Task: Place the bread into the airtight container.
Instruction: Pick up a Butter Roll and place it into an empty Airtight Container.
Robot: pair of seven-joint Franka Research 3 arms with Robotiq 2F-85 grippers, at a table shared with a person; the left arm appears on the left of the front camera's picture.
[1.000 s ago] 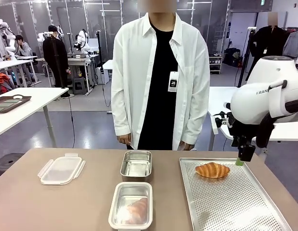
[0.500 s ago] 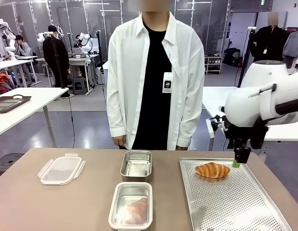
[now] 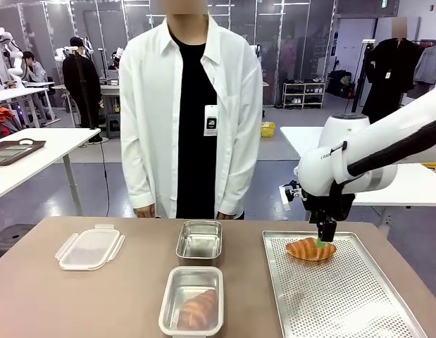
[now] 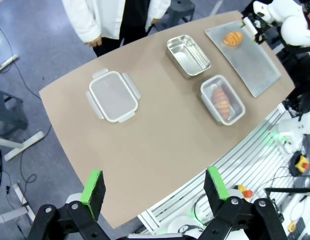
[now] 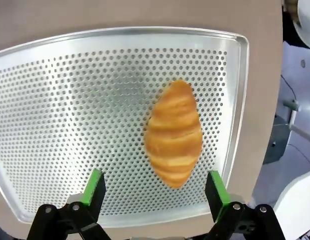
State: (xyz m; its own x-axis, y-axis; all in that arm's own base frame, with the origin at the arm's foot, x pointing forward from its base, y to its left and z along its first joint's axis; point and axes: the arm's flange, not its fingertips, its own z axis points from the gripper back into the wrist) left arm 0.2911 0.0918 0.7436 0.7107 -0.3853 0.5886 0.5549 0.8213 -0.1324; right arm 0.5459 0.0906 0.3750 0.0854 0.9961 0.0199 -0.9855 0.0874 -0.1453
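A golden croissant (image 3: 310, 248) lies at the far end of the perforated metal tray (image 3: 344, 296) on the right. My right gripper (image 3: 323, 241) hangs open just above it. In the right wrist view the croissant (image 5: 175, 132) sits between and ahead of the open right gripper (image 5: 156, 189). The near steel container (image 3: 168, 310) holds another croissant (image 3: 196, 307). Behind it stands an empty steel container (image 3: 199, 241). My left gripper (image 4: 153, 185) is open, high above the table, with nothing in it.
A clear clip-on lid (image 3: 89, 247) lies at the left of the table. A person in a white shirt (image 3: 182, 113) stands at the far edge, hands down. The tray's near half is bare.
My right arm has swung left and down, from the tray's far right corner to just over the croissant. The person has stepped to the left.
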